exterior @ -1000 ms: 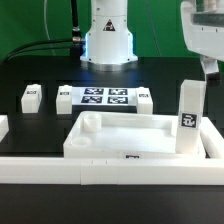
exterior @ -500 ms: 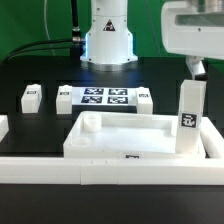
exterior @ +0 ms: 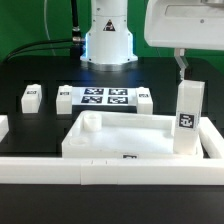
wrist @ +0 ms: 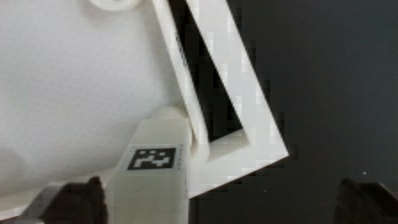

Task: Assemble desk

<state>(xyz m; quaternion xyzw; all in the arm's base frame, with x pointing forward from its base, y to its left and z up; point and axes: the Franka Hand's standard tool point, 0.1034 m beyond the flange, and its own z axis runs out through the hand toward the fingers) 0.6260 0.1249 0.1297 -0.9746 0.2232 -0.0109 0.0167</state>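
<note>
**Desk assembly, early stage: one leg upright, three loose**

The tabletop (exterior: 120, 140) lies rim-up near the front edge of the table (exterior: 30, 125). Its long axis runs from the exterior view's left to its right. The standing leg (exterior: 188, 118) rises at the tabletop's corner on the exterior view's right, long axis vertical, apparently in its socket. How firmly it is seated cannot be told. The loose legs (exterior: 65, 97) lie flat beside the marker board (exterior: 104, 97) and are judged still to be fitted. The gripper (exterior: 181, 62) hovers close beside the standing leg, jaws fully spread and holding nothing.
</note>
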